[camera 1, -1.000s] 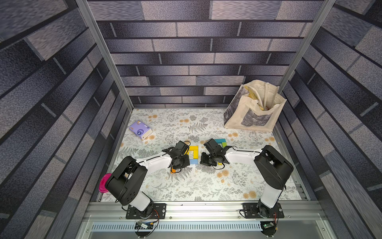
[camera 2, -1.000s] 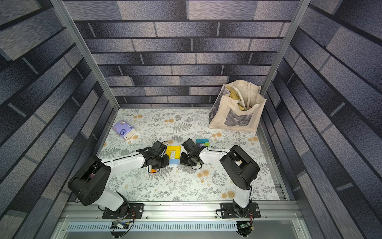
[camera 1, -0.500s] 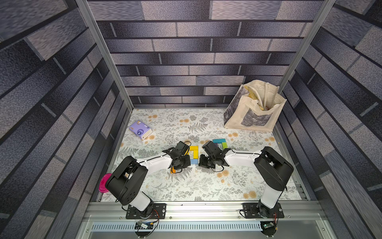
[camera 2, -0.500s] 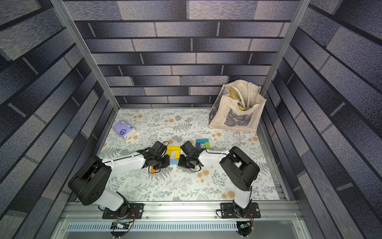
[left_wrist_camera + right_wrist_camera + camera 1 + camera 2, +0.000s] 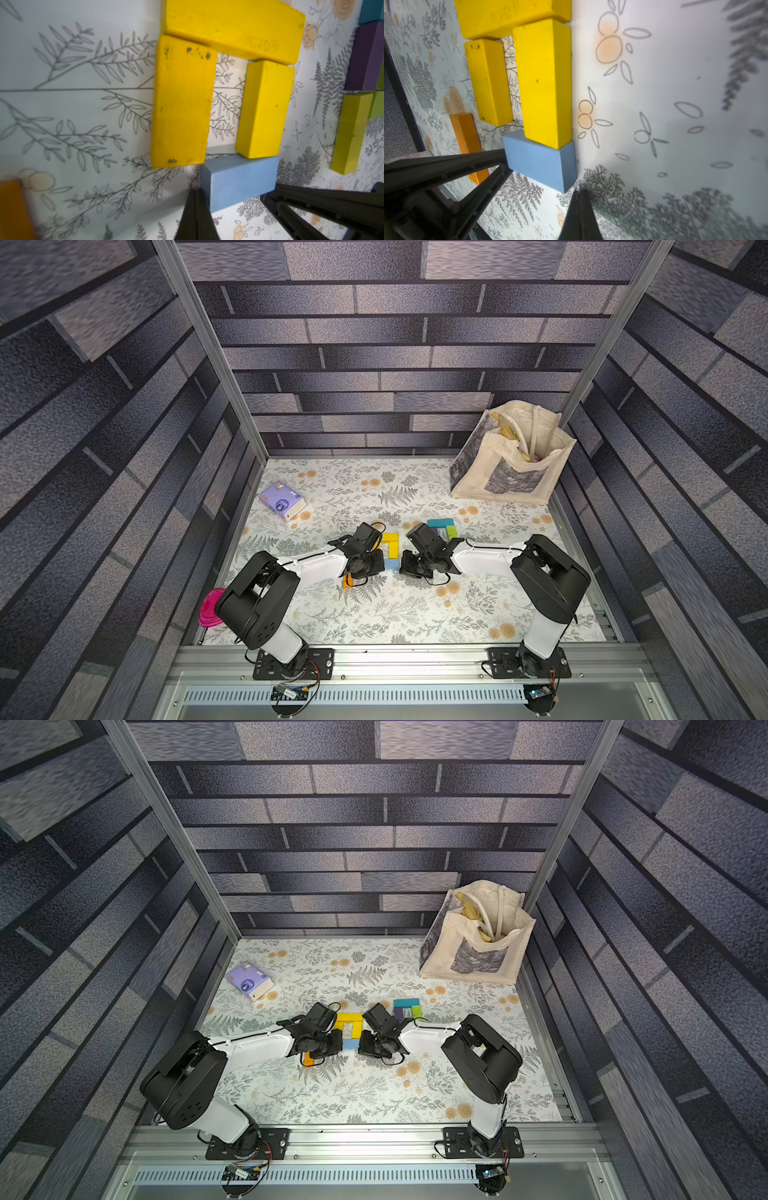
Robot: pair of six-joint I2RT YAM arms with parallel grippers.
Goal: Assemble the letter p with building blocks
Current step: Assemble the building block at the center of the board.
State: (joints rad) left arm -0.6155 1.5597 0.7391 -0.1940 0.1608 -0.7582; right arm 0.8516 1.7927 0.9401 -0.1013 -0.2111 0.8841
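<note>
Three yellow building blocks [image 5: 182, 99] lie flat in an arch on the floral mat, seen in both top views [image 5: 390, 537]. A light blue block [image 5: 241, 180] lies across the arch's open end against one yellow leg [image 5: 546, 83]. My left gripper [image 5: 196, 192] is shut, its tip against one end of the blue block. My right gripper [image 5: 579, 192] is shut too, its tip at the blue block's [image 5: 537, 160] opposite corner. An orange block [image 5: 347, 581] lies by my left gripper [image 5: 376, 563]. Teal [image 5: 440, 523], purple [image 5: 363, 58] and lime green [image 5: 353, 133] blocks sit behind my right gripper [image 5: 405, 563].
A purple tissue packet [image 5: 282, 502] lies at the back left of the mat. A cream tote bag [image 5: 511, 464] stands in the back right corner. Something pink [image 5: 208, 608] sticks out at the mat's left edge beside the left arm's base.
My right gripper has moved only slightly left and toward the front, by the blue block's end. The left gripper has hardly moved.
</note>
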